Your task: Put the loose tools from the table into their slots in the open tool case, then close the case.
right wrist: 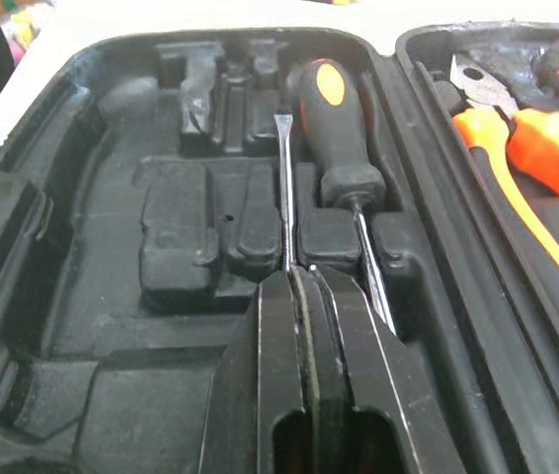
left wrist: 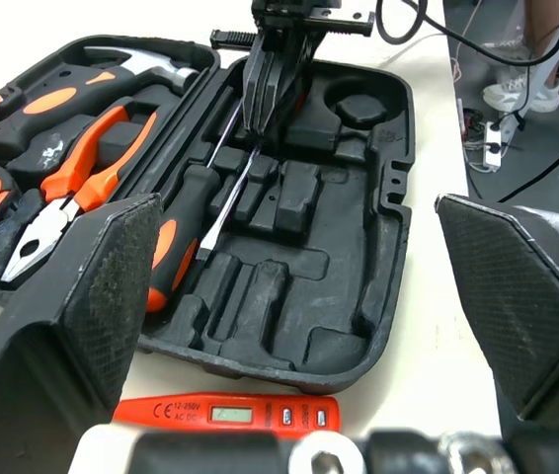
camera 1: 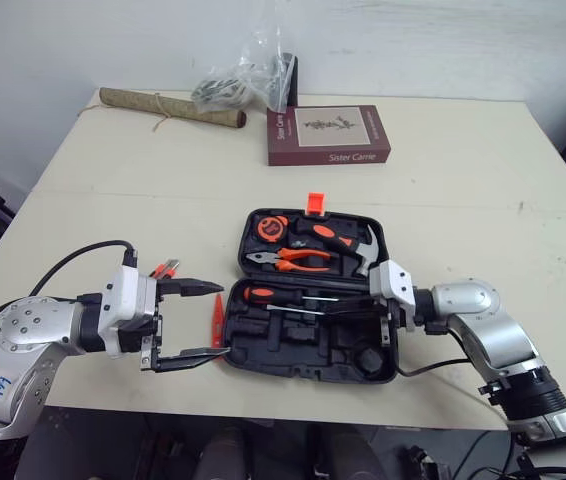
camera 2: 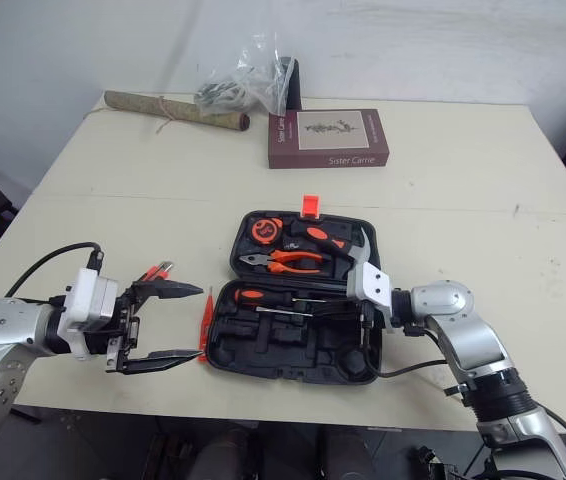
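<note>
**Left eye view: right claw (right wrist: 299,281), shut and empty, presses on a flat-blade screwdriver (right wrist: 284,188) in the open tool case (camera 1: 293,362)**

We see the tool case lying open near the 6 o'clock edge of the tabletop (camera 1: 463,180). Its lid half lies toward 12 o'clock and its slotted half toward 6 o'clock. The lid half holds a hammer (camera 1: 363,245), pliers (camera 1: 298,261) and a tape measure (camera 1: 270,228), with an orange latch (camera 1: 315,204) standing at its 12 o'clock rim.

The right claw reaches in from the case's 3 o'clock side. Its fingers are pressed together, with nothing between them, on top of the thin bare shaft of the flat-blade screwdriver, whose handle we cannot see. The blade points toward 9 o'clock, low down at the slotted half. We cannot tell whether it touches the moulding. Just beside it, toward 12 o'clock, an orange-handled screwdriver (camera 1: 263,295) lies seated in its slot.

The left claw (camera 1: 208,321) hovers at the case's 9 o'clock side with its two fingers spread wide and nothing between them. A red tester pen (left wrist: 225,415) lies loose on the tabletop, just beside the case's 9 o'clock wall. An orange-and-black utility knife sits at 12 o'clock of the left claw.

Well apart, toward the tabletop's 12 o'clock end, lie a book (camera 1: 328,135), a rolled mat (camera 1: 168,108) and a clear plastic bag (camera 1: 248,70).
</note>
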`<state>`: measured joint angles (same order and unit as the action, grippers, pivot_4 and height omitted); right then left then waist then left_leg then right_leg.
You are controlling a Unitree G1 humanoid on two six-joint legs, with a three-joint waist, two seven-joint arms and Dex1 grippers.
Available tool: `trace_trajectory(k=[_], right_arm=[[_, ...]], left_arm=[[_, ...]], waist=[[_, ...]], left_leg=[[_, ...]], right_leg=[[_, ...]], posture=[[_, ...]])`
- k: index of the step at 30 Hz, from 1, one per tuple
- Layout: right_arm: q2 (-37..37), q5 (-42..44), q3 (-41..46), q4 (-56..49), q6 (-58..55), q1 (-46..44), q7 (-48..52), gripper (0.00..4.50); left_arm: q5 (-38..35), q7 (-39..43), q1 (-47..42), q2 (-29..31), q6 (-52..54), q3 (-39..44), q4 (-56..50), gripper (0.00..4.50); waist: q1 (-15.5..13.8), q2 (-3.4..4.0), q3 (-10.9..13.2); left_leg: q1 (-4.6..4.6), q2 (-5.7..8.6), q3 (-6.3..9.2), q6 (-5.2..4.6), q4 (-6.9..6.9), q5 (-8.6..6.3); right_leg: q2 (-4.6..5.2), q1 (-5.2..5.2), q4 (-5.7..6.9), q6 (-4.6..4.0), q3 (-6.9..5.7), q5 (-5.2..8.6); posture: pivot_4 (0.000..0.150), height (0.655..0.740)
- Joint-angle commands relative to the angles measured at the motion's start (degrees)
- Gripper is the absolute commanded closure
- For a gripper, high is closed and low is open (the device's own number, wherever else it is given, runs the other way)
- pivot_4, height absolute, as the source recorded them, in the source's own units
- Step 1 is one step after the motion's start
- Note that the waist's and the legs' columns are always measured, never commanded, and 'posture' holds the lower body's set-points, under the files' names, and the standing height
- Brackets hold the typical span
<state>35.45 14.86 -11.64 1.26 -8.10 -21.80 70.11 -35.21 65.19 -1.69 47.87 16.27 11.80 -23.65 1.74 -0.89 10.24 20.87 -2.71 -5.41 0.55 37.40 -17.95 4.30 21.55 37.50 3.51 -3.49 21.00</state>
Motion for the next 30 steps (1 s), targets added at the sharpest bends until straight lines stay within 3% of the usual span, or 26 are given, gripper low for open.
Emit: trace_trajectory(k=[1, 6, 10, 13, 17, 21, 23, 26, 30], right_arm=[[1.4, -5.7, -4.4, 2.1, -0.9, 2.3, -0.8, 4.44], [1.1, -5.6, -3.8, 0.5, -2.8, 2.3, -3.3, 4.44], [2.0, 4.4, 4.4, -6.3, -5.6, 3.2, -2.4, 4.44], [7.4, 13.0, 13.1, -12.0, -13.3, 6.1, -0.7, 4.44], [13.5, 14.1, 28.4, -10.5, -11.9, 14.5, -3.3, 3.06], [15.2, 14.7, 44.8, -3.2, -3.3, 26.9, 2.4, 0.87], [15.6, 13.7, 49.1, 3.8, 2.6, 30.4, 4.7, 0.05], [17.7, 8.2, 52.8, 21.4, 16.1, 33.3, 3.8, 0.05], [19.5, 5.1, 53.3, 32.8, 25.0, 32.2, -0.6, 0.05]], left_arm=[[0.7, 0.3, 0.7, 0.1, -1.1, 0.6, -0.2, 0.0], [1.5, -0.2, 1.5, 0.1, -1.3, 0.8, -0.8, 0.0], [1.5, -0.9, 3.3, 0.1, -2.2, 4.0, -0.6, 0.0], [-2.2, -0.2, 7.8, 1.8, 1.4, 11.4, 0.0, 0.0], [-1.4, -0.3, 13.4, 2.6, 1.0, 24.6, 8.1, 0.0], [3.7, 0.7, 16.0, 4.9, -6.0, 34.9, 24.9, 0.0], [6.0, 1.5, 16.9, 6.5, -10.0, 37.3, 33.5, 0.0], [10.8, -0.1, 17.7, 9.9, -17.0, 38.9, 49.6, 0.0], [11.6, -1.5, 17.7, 11.3, -19.0, 39.3, 57.7, 0.0]], waist=[[0.0, -0.11, -0.1], [0.1, -0.32, -0.2], [-0.1, -0.29, -0.2], [-0.2, 0.05, 0.0], [-0.3, 0.06, 0.0], [-0.4, 0.03, 0.0], [-0.2, 0.01, 0.0], [0.0, -0.02, 0.0], [0.5, -0.02, 0.0]], left_leg=[[-0.04, 0.0, 0.0, 0.0, -0.02, 0.0], [-0.45, -0.01, -0.04, -0.01, -0.23, -0.01], [-0.48, -0.01, -0.03, -0.02, -0.25, -0.03], [-0.04, 0.03, -0.01, -0.02, -0.2, -0.02], [0.18, 0.06, 0.1, -0.11, -0.12, -0.07], [0.13, 0.06, 0.11, -0.39, -0.19, -0.22], [0.11, 0.06, 0.09, -0.42, -0.19, -0.23], [0.03, 0.09, -0.01, -0.5, -0.23, -0.29], [-0.2, 0.06, -0.25, -0.49, -0.44, -0.36]], right_leg=[[0.0, -0.02, 0.0, 0.0, 0.0, 0.0], [0.0, -0.33, -0.06, -0.01, 0.05, 0.01], [0.01, -0.39, -0.08, -0.03, 0.05, 0.01], [0.07, 0.0, -0.07, -0.02, 0.04, 0.01], [0.11, 0.07, -0.18, -0.02, -0.13, 0.01], [0.08, 0.0, -0.31, -0.02, -0.19, 0.01], [0.07, 0.0, -0.3, -0.02, -0.19, 0.01], [0.1, -0.02, -0.31, -0.02, -0.12, 0.01], [0.11, -0.03, -0.35, -0.03, 0.05, 0.02]], posture=[[0.15, 0.74], [0.15, 0.74], [0.15, 0.74], [0.15, 0.74], [0.15, 0.74], [0.15, 0.74], [0.15, 0.74], [0.15, 0.74], [0.15, 0.74]])
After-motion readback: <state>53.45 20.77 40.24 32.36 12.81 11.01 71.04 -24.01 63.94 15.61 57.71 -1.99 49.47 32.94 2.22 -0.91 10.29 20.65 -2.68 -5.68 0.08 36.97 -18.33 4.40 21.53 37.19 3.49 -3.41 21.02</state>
